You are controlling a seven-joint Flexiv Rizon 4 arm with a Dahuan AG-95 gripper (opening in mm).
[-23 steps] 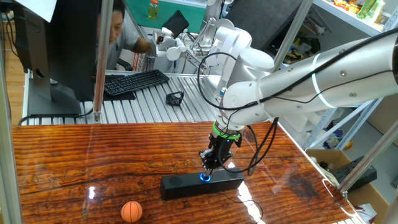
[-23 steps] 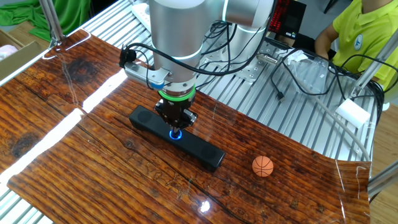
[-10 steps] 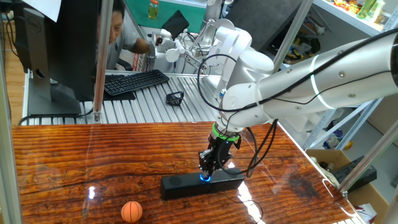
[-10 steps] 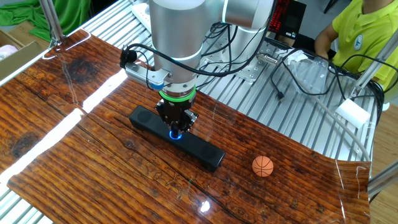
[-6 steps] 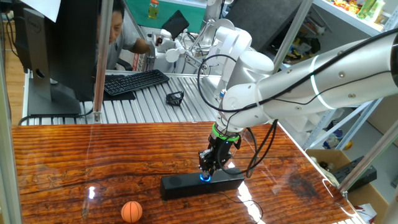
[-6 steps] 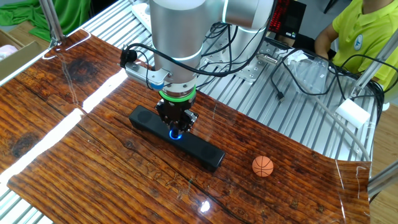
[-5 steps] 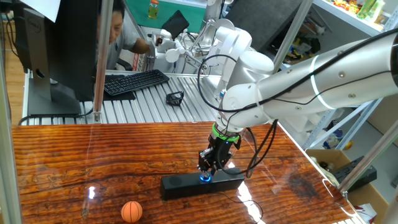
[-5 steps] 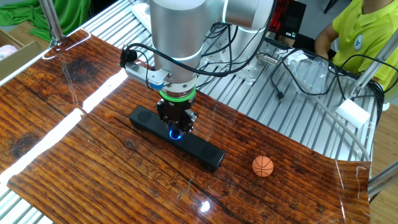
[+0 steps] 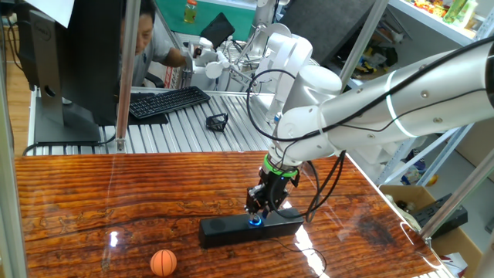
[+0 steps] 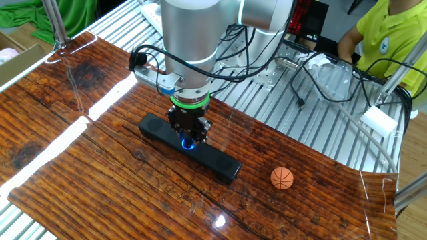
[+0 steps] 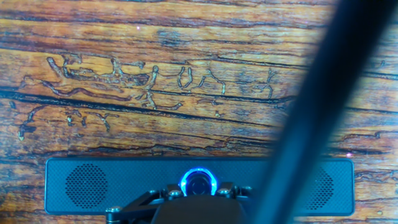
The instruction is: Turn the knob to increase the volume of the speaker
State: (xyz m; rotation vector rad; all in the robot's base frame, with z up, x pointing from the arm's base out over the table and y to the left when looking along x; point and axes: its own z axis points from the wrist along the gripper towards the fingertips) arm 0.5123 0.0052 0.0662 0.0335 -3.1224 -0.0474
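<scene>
Black speaker (image 9: 251, 228) lying near the middle of the wooden table (image 9: 93, 201), glowing blue knob (image 11: 199, 182) at its centre, gripper (image 10: 189, 138) pointing down over the knob — whether released or grasping cannot be told, small basketball (image 10: 281, 178) well apart

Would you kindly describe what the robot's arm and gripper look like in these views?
The arm has glossy white, rounded segments, with black cables looping beside the wrist. A bright green ring circles the wrist above the compact black gripper, and a small white box with a cable is mounted at its side.
</scene>
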